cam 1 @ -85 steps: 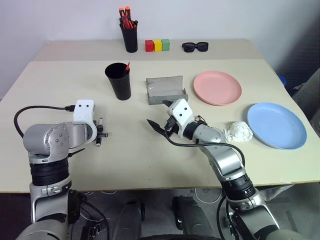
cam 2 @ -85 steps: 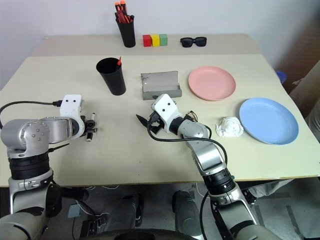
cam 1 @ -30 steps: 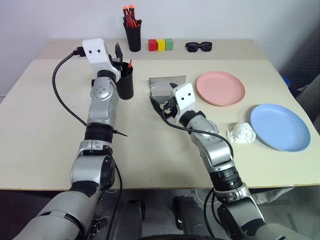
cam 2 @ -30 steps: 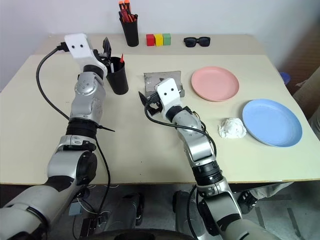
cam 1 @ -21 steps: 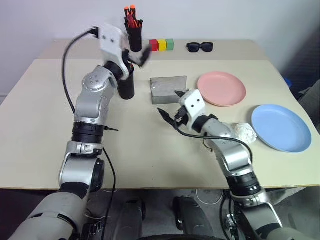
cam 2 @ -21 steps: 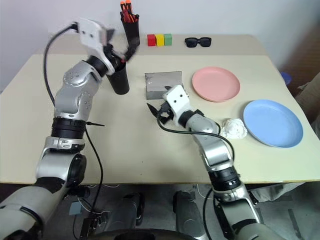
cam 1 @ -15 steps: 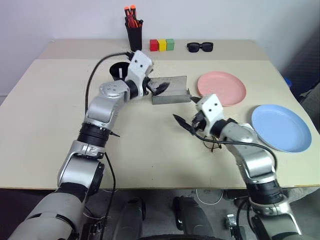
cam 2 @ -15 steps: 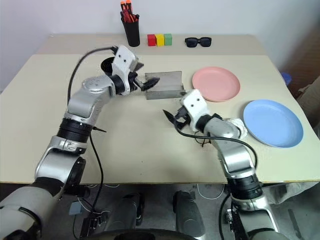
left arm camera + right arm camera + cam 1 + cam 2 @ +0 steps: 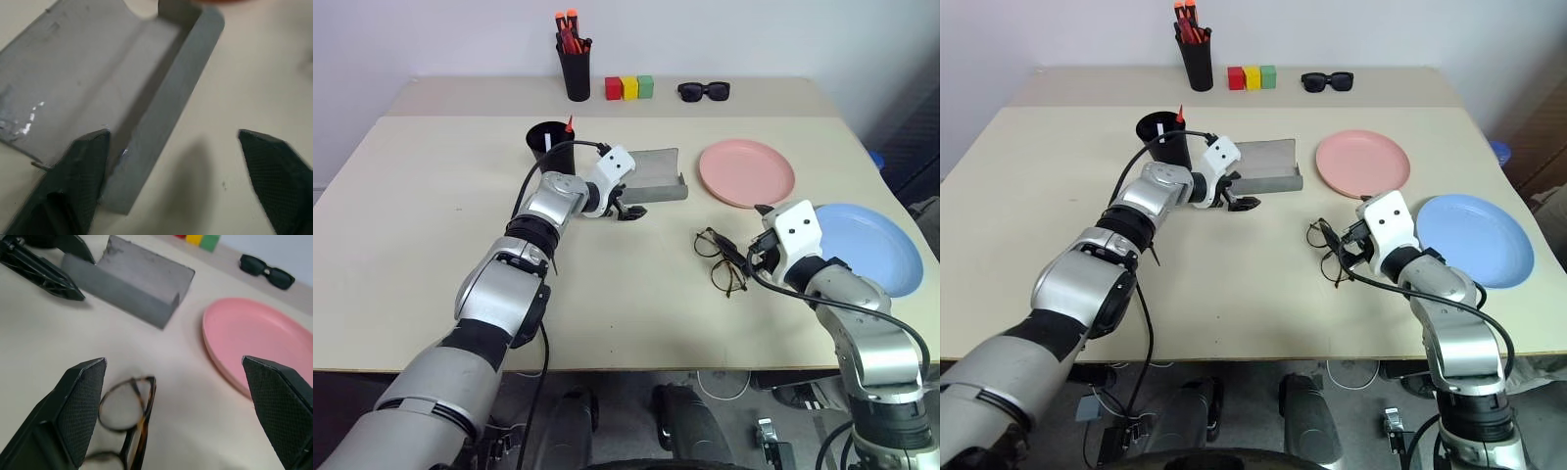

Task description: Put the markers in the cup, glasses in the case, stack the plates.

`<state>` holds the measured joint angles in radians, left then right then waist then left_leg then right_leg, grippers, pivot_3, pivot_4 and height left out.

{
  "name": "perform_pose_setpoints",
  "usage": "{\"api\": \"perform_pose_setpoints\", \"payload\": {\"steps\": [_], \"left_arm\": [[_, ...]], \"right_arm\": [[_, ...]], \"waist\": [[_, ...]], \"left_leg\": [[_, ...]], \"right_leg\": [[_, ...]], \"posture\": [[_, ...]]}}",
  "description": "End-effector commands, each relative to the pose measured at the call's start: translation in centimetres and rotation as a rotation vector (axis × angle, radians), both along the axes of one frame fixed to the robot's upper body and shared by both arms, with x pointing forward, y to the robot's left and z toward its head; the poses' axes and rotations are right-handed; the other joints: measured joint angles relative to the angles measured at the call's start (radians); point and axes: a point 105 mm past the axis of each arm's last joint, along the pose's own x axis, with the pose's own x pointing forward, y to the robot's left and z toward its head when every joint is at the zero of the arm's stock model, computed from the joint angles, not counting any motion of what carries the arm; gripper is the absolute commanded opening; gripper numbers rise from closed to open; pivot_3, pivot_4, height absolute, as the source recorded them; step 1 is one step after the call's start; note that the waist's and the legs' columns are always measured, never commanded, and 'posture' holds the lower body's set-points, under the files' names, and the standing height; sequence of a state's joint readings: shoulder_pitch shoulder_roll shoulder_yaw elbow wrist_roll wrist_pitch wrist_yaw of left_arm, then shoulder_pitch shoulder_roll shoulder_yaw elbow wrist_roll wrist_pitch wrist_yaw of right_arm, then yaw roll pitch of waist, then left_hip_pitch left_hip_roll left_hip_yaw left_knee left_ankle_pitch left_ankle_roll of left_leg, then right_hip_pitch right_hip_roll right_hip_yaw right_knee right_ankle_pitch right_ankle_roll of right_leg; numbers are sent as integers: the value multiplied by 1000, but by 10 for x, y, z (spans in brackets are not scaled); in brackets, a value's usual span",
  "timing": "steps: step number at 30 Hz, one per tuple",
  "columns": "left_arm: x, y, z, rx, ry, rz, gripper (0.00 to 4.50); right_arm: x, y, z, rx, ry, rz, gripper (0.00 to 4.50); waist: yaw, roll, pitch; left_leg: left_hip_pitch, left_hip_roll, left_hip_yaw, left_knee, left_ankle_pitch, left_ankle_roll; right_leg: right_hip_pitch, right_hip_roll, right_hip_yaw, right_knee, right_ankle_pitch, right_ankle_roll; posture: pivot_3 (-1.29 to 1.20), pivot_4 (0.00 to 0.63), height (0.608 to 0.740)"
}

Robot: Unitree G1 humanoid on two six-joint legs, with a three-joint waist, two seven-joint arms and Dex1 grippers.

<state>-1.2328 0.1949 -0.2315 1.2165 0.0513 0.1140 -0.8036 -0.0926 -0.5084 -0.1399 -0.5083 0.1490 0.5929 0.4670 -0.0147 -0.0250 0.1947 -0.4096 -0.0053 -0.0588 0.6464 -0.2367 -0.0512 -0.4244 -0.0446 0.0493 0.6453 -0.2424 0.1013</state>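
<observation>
From the left eye, the left claw (image 9: 628,210) sits at the near edge of the case (image 9: 656,178), its fingers apart and holding nothing; the open case lies just past its tips, with the cup (image 9: 548,146) behind the arm on its outer side, a red tip and a white pen end poking from the rim. The right claw (image 9: 742,259) hovers over the table (image 9: 411,215) with its fingers spread wide and empty, the glasses (image 9: 720,260) lying just inboard of its tips, folded arms up. The pink plate (image 9: 746,172) lies beyond that claw, the blue plate (image 9: 867,245) just outboard of its wrist, the two plates apart and unstacked. At the far edge stand a pen pot (image 9: 574,70), three blocks (image 9: 628,88) and sunglasses (image 9: 704,91). From the right eye, the same layout: left claw (image 9: 1237,202) open at the case's (image 9: 1268,166) front corner, right claw (image 9: 1344,244) open beside the glasses (image 9: 1324,245). From the left wrist, the two fingers (image 9: 80,171) stand apart, one over the case's (image 9: 98,83) shiny lining near its front wall, the other over bare table. From the right wrist, the fingers (image 9: 80,406) are wide, the glasses (image 9: 124,416) lying between them close to one finger, the case (image 9: 132,284) ahead with the left claw (image 9: 41,264) at its end, the pink plate (image 9: 254,342) ahead to the other side, sunglasses (image 9: 266,270) far off.
</observation>
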Motion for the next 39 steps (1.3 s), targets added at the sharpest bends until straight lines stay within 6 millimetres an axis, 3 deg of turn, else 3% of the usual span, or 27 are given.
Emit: {"api": "perform_pose_setpoints", "payload": {"steps": [1,5,6,14,23,29,34,39], "left_arm": [[1,-6,11,1,-37,-34,2192],[0,-7,10,-6,-46,-50,273],[-1,-8,10,-8,-49,-61,74],[-23,6,13,-37,-70,-290,74],[-99,54,5,25,-12,-595,74],[-119,60,1,28,51,-575,74],[-112,56,10,26,-94,-539,2256],[-115,53,33,-111,-202,-467,2256]], "right_arm": [[-8,-4,13,-19,-55,-20,4500],[-13,-7,8,-19,-32,-30,4500],[-14,-7,6,-18,-25,-29,4500],[-32,16,-6,49,89,131,4500],[-29,23,-7,51,109,175,4500],[-21,22,-7,63,138,172,4500],[-14,13,-11,58,203,93,4500],[-5,7,-9,87,263,27,4500]], "waist": [[0,0,0],[1,0,0],[1,0,0],[-6,0,0],[0,1,0],[3,1,0],[0,1,0],[-4,1,0]], "left_leg": [[0,0,0,0,0,0],[0,0,0,0,0,0],[0,0,0,1,0,0],[0,0,0,0,0,0],[0,1,0,1,0,0],[0,1,0,2,0,0],[1,1,0,2,0,0],[1,2,0,2,0,0]], "right_leg": [[0,0,0,0,0,0],[0,0,0,0,0,0],[0,0,0,0,0,0],[0,0,0,0,0,0],[0,-1,1,1,0,-1],[2,-1,0,1,-2,-4],[2,0,0,1,-2,-4],[2,0,1,2,-1,-2]], "posture": [[0,150,740],[0,150,740],[0,150,740],[0,150,740],[0,150,740],[0,150,740],[0,150,740],[0,150,740]]}}
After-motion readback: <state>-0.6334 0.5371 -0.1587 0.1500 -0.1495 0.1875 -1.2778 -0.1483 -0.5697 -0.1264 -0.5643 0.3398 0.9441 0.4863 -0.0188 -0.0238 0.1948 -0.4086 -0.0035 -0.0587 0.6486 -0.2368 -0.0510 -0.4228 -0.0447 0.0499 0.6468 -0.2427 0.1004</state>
